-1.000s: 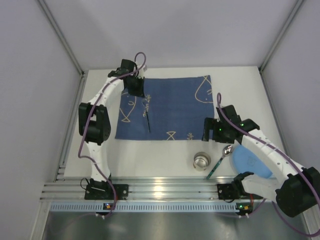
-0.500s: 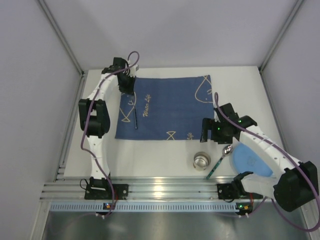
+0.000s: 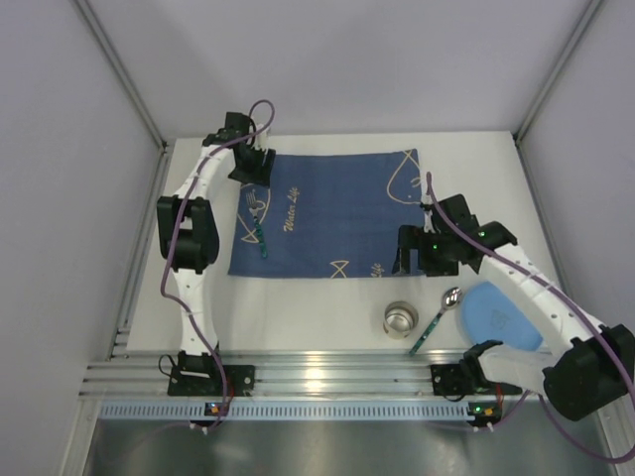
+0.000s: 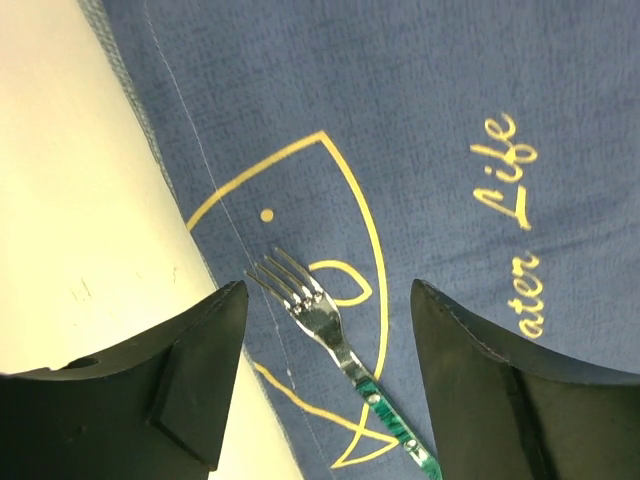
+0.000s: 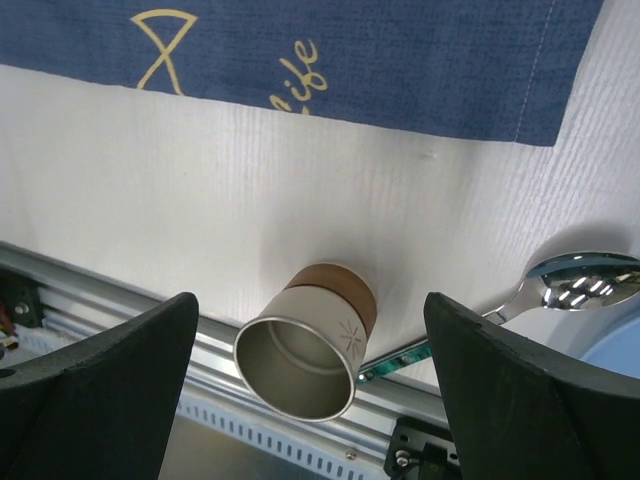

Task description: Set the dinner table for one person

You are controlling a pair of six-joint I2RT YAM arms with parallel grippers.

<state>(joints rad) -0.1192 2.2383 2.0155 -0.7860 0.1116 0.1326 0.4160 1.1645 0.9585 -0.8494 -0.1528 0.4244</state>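
Left end effector (image 4: 328, 295): wide open, empty, over fork (image 4: 345, 355) on blue mat (image 4: 430, 120)
Right end effector (image 5: 310, 300): wide open, empty, over mat's near right edge
Mat writing: "Water Life", yellow

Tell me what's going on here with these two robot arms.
Two robot arms are setting a place at a white table. A fork lies on the blue mat near its left edge, and the left gripper hovers open above it, holding nothing. The right gripper, also open and empty, hangs over the table by the mat's near right corner. A metal cup, a spoon and a blue plate sit off the mat on the near right side, not yet placed.
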